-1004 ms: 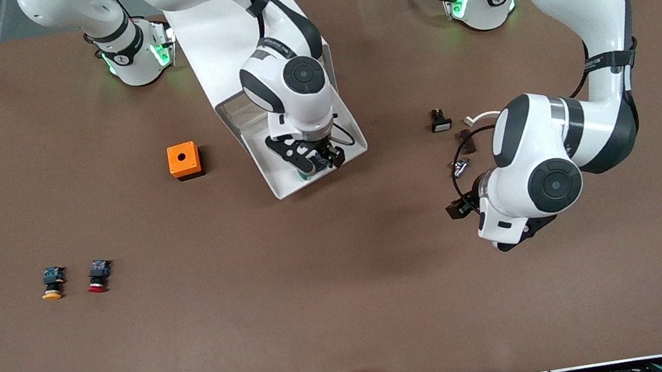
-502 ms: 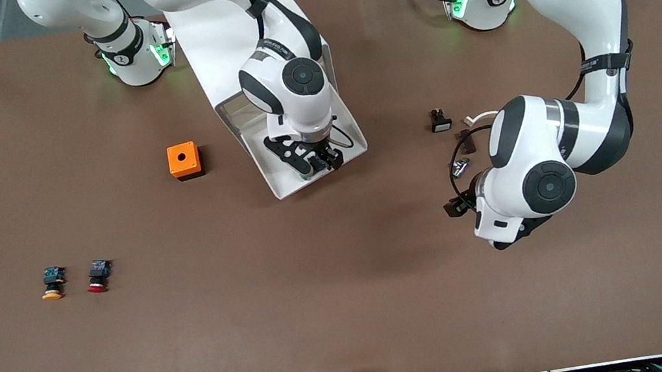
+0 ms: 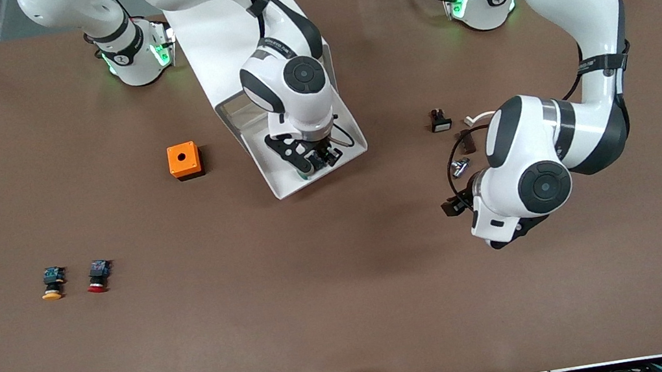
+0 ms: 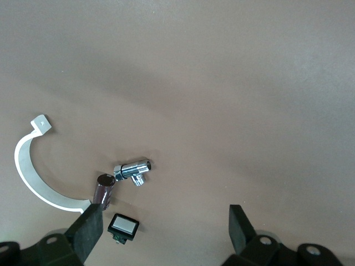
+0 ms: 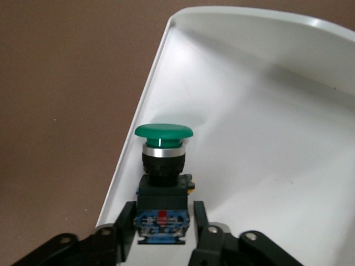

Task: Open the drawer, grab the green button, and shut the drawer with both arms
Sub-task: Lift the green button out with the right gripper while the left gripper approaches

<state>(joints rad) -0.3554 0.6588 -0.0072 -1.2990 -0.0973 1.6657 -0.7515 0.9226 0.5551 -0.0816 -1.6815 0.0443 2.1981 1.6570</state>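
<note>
The drawer (image 3: 268, 170) stands pulled out of the white cabinet (image 3: 211, 40) at mid-table. The green-capped button (image 5: 163, 132) lies on its side in the drawer (image 5: 266, 138), near the rim. My right gripper (image 3: 317, 160) is down in the drawer, shut on the button's black-and-blue body (image 5: 161, 213), one finger on each side; it shows in the right wrist view too (image 5: 162, 224). My left gripper (image 4: 165, 233) is open and empty, hanging over bare table beside some small parts. In the front view the left arm's wrist (image 3: 528, 186) covers it.
An orange box (image 3: 184, 160) stands beside the drawer. Yellow-capped (image 3: 52, 284) and red-capped (image 3: 98, 276) buttons lie toward the right arm's end. Near the left gripper lie a white-faced switch (image 4: 123, 227), a brown cylinder (image 4: 104, 188), a chrome fitting (image 4: 133, 170) and a white curved clip (image 4: 33, 177).
My right gripper's fingers have drawn in around the green button's body. The left arm's wrist has drifted slightly toward the drawer.
</note>
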